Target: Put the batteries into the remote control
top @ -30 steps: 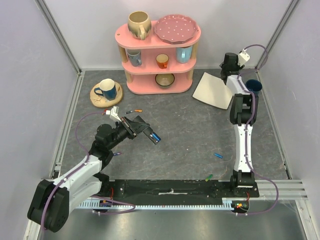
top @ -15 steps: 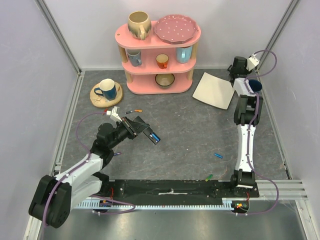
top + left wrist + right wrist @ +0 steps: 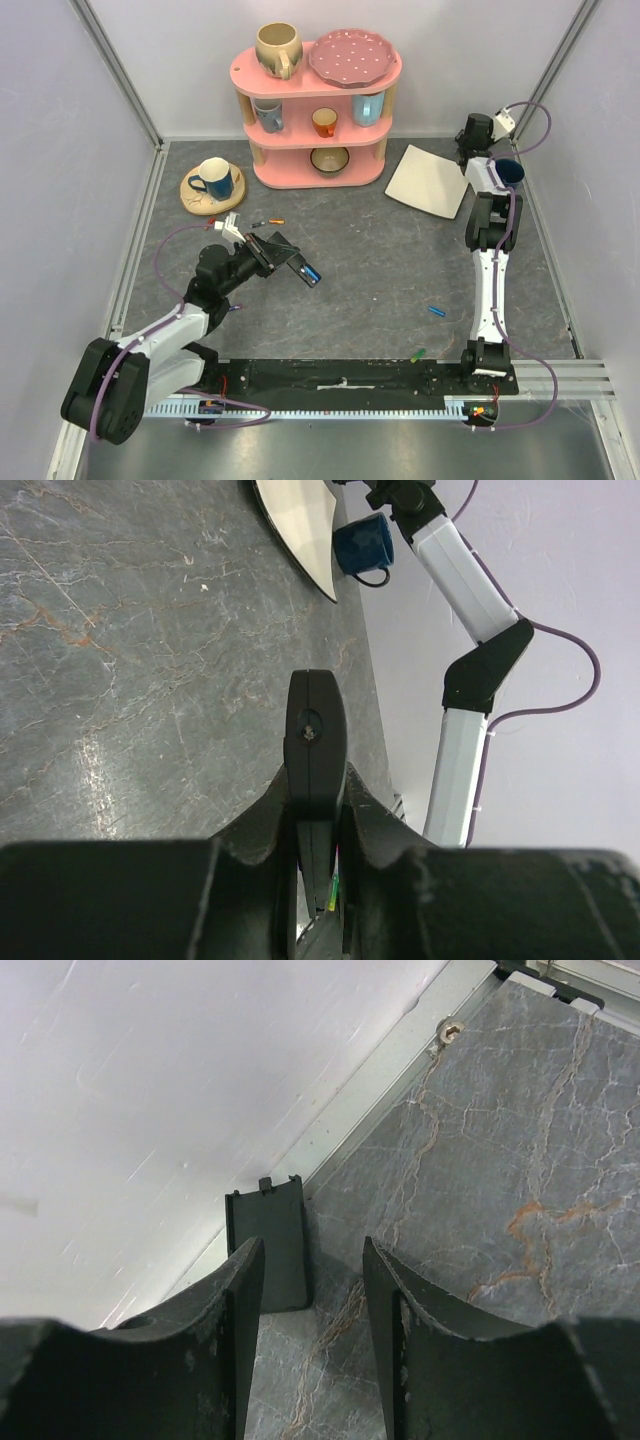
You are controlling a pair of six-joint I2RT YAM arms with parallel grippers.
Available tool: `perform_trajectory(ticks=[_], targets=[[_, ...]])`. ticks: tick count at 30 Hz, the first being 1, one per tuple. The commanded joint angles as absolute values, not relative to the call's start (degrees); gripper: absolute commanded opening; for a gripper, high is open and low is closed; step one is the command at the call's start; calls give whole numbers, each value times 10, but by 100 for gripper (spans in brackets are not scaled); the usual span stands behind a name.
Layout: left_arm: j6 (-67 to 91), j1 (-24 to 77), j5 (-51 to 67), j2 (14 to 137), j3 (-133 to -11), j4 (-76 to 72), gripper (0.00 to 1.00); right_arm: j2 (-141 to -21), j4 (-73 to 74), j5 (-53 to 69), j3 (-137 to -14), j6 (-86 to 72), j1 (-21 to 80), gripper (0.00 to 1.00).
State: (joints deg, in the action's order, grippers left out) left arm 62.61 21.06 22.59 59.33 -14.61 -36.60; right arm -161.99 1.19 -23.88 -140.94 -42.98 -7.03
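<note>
The remote control (image 3: 296, 262) is a black bar that my left gripper (image 3: 268, 252) is shut on, holding it above the table's left half. A blue battery (image 3: 311, 275) shows at its outer end. In the left wrist view the remote control (image 3: 315, 730) stands edge-on between the fingers of the left gripper (image 3: 314, 790). Loose batteries lie on the table: an orange-and-blue pair (image 3: 268, 222), a blue one (image 3: 437, 310) and a green one (image 3: 417, 354). My right gripper (image 3: 470, 133) is at the back right corner. In its wrist view the right gripper (image 3: 310, 1260) is open over bare table, beside a black battery cover (image 3: 268, 1250).
A pink shelf (image 3: 318, 110) with mugs, a bowl and a plate stands at the back. A cream square plate (image 3: 427, 180) and a dark blue cup (image 3: 508, 172) sit near the right arm. A blue mug rests on a wooden coaster (image 3: 190, 195) at the left.
The right arm has swung right into the back corner and its jaws have narrowed a little. The left gripper and the remote control have hardly moved.
</note>
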Motion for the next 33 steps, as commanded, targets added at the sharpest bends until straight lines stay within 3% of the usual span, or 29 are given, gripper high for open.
perform_trajectory(ticks=[1, 27, 30, 33], targets=[[639, 206, 223, 598, -147, -409, 2, -1637, 31, -225, -1433, -432, -74, 51], [661, 200, 250, 629, -147, -436, 2, -1643, 62, -172, -1456, -389, -64, 28], [661, 199, 251, 630, -147, -437, 2, -1637, 45, -174, -1430, -402, -65, 29], [660, 197, 252, 632, -148, -434, 2, -1610, -16, -181, -1370, -437, -67, 39]])
